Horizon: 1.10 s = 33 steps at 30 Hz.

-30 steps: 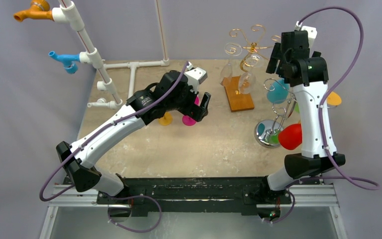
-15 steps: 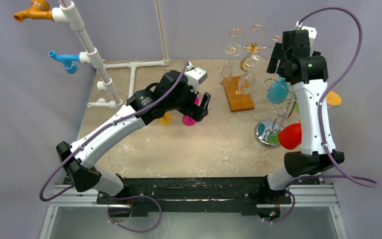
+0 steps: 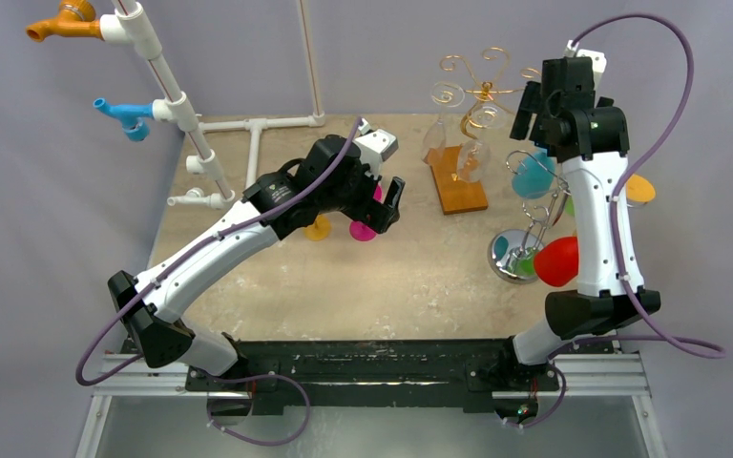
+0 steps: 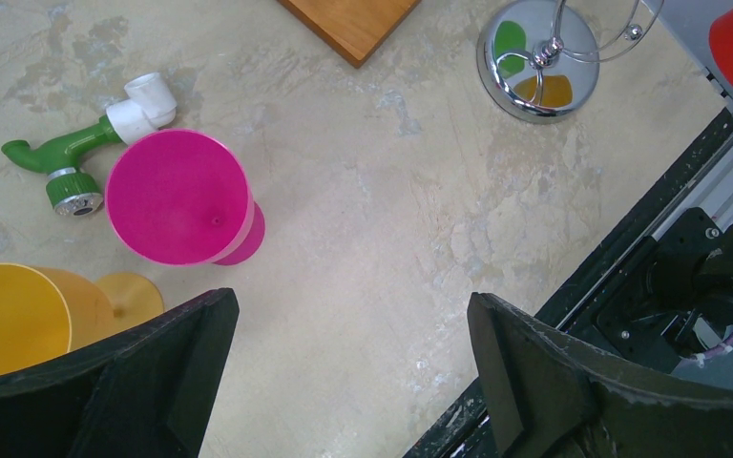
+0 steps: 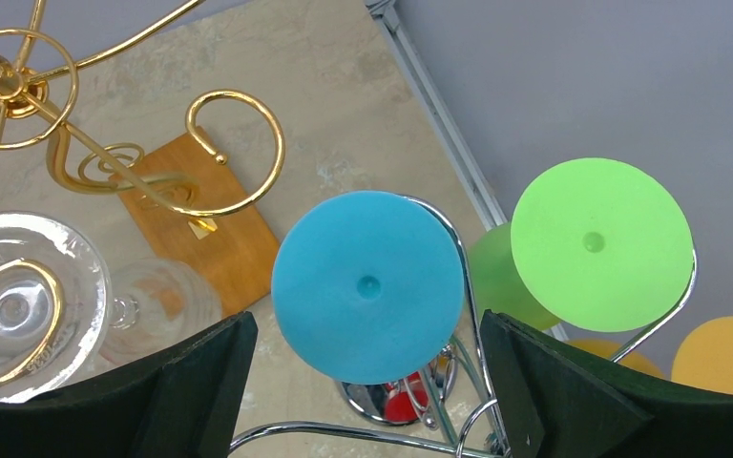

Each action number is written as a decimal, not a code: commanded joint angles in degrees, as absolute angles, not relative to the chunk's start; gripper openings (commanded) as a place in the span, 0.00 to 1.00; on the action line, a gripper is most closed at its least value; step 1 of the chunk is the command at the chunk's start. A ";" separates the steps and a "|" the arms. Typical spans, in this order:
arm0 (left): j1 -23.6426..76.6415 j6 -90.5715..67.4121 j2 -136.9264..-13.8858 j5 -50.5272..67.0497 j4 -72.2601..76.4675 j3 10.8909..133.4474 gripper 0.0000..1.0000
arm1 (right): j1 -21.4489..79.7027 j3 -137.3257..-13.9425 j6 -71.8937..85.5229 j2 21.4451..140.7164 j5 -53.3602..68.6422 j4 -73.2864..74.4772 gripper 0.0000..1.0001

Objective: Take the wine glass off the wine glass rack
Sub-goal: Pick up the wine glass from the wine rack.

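A chrome wine glass rack (image 3: 513,258) stands at the right of the table, and coloured wine glasses hang from it upside down. In the right wrist view the blue glass's round foot (image 5: 367,286) faces up, with a green glass's foot (image 5: 601,243) beside it. The blue glass (image 3: 533,176) and a red glass (image 3: 557,260) show from above. My right gripper (image 5: 366,326) hovers just above the blue foot, open, a finger on either side and holding nothing. My left gripper (image 4: 351,301) hangs open over the middle of the table.
A gold wire rack (image 3: 482,91) on a wooden base (image 3: 458,179) holds clear glasses (image 5: 29,286) just left of the chrome rack. A pink glass (image 4: 186,196), a yellow glass (image 4: 10,315) and a green pipe fitting (image 4: 67,157) lie under the left arm. A white pipe frame (image 3: 167,91) stands far left.
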State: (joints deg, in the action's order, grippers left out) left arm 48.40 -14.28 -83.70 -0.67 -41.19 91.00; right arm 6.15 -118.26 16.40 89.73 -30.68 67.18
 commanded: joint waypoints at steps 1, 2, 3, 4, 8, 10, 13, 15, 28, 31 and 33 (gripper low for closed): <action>48.34 -13.62 -83.85 -0.26 -38.95 90.62 1.00 | 5.72 -118.13 15.65 90.22 -31.53 65.30 0.99; 48.34 -13.62 -83.91 -0.26 -38.98 90.62 1.00 | 5.69 -118.13 15.64 90.25 -31.69 65.34 0.99; 48.34 -13.67 -83.93 -0.26 -39.02 90.62 1.00 | 5.56 -118.06 15.62 90.26 -31.79 65.33 0.99; 48.34 -13.73 -84.01 -0.26 -39.07 90.62 1.00 | 5.47 -117.92 15.56 90.36 -31.88 65.38 0.99; 48.34 -13.71 -84.12 -0.26 -39.03 90.70 1.00 | 5.12 -117.07 15.43 90.30 -31.37 64.90 0.99; 48.34 -13.72 -84.20 -0.26 -39.07 90.79 1.00 | 5.01 -116.69 15.38 90.35 -31.08 64.63 0.99; 48.37 -13.71 -84.20 -0.26 -39.19 90.79 1.00 | 4.92 -116.71 15.38 90.57 -30.79 64.49 0.99; 48.39 -13.73 -84.20 -0.26 -39.12 90.73 1.00 | 4.84 -116.59 15.38 90.61 -30.77 64.36 0.99; 48.37 -13.80 -84.64 -0.26 -39.13 90.85 1.00 | 3.57 -114.36 15.21 90.09 -30.01 62.61 0.99; 48.34 -13.84 -84.72 -0.26 -39.12 90.81 1.00 | 3.43 -114.39 15.12 90.00 -29.76 62.11 0.97; 48.35 -13.89 -84.80 -0.26 -39.19 90.87 1.00 | 3.34 -114.51 15.12 90.01 -29.50 61.93 0.93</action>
